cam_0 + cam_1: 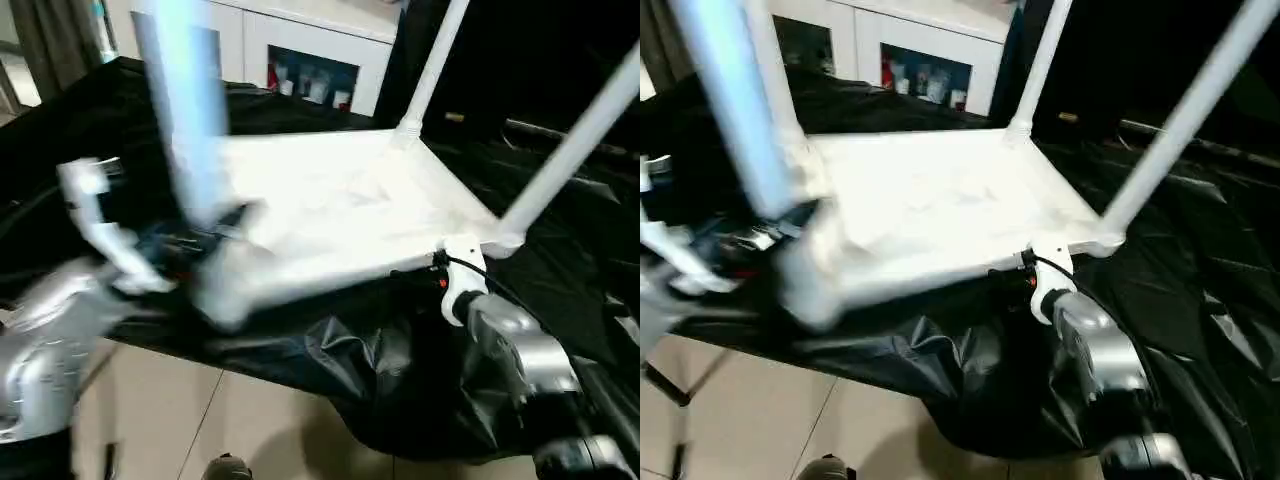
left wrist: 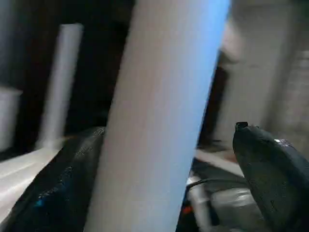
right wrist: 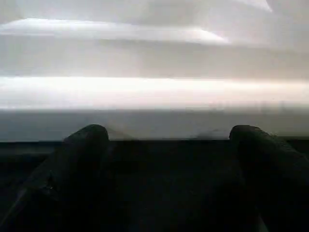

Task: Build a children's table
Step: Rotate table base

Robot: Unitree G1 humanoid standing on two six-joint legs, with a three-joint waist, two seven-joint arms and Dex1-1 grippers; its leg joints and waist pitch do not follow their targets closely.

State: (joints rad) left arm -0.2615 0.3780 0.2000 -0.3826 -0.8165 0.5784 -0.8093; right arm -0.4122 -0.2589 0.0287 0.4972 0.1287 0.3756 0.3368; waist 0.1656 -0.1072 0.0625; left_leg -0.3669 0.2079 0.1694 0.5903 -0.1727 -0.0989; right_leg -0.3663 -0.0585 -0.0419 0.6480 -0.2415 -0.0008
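The children's table lies upside down on a black cloth: its white tabletop faces down and its white legs stand up. The near-left leg rises between my left gripper's two black fingers, which are spread wide; the finger on one side stands clear of the tube. Two more legs stand at the far corner and the right corner. My right gripper is open, its fingers pointing at the tabletop's near edge by the near-right corner.
The black cloth covers the work surface and hangs over its front edge. A white cabinet with small items on an open shelf stands behind. Beige floor tiles lie below the front edge.
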